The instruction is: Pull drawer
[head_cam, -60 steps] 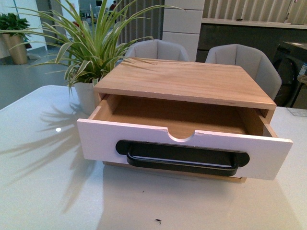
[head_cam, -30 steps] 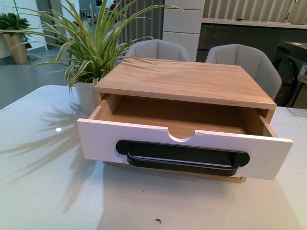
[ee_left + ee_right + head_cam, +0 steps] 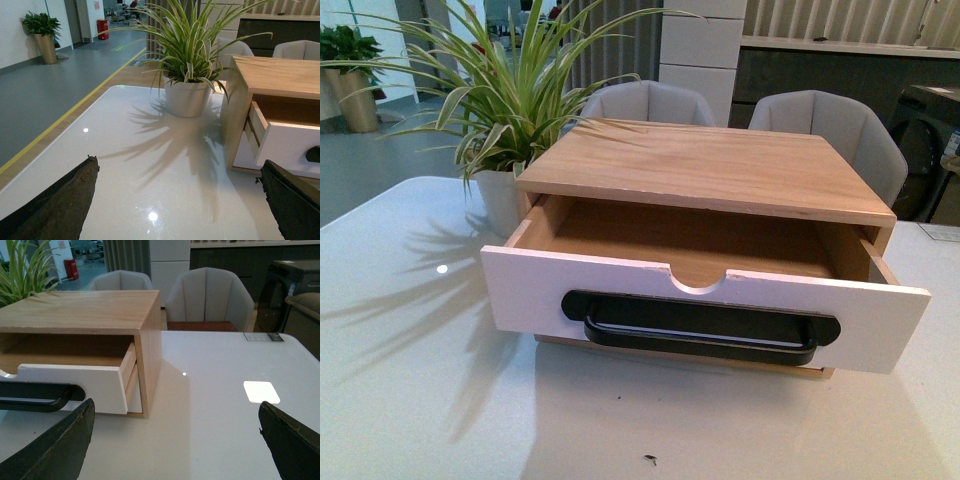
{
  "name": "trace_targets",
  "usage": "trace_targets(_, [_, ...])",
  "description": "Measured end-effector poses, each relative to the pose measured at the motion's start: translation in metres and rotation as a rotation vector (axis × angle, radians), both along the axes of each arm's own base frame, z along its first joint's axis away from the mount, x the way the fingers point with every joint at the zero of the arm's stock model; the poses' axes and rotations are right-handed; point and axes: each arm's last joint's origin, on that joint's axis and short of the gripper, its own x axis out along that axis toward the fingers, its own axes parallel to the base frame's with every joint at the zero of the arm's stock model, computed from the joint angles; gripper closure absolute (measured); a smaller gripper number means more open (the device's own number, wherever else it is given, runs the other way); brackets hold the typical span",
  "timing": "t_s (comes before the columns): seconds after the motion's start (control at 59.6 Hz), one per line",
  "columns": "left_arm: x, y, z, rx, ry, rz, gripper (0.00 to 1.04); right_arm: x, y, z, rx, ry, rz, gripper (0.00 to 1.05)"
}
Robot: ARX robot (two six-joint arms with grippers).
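The drawer stands pulled well out of its wooden cabinet, white front toward me, with a long black bar handle and a semicircular notch in the top edge. Its inside looks empty. Neither arm shows in the front view. My left gripper is open over bare table left of the cabinet, the drawer's left end ahead of it. My right gripper is open over the table right of the cabinet, with the drawer's right end in front.
A potted spider plant stands at the cabinet's back left corner. Two grey chairs sit behind the white table. A small dark speck lies near the table's front.
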Motion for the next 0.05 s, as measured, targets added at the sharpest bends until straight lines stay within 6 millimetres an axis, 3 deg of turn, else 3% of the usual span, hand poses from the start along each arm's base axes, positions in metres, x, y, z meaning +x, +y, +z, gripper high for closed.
trace_targets(0.05, [0.0,0.0,0.0,0.0,0.0,0.0,0.07,0.0,0.0,0.0,0.0,0.0,0.0,0.09])
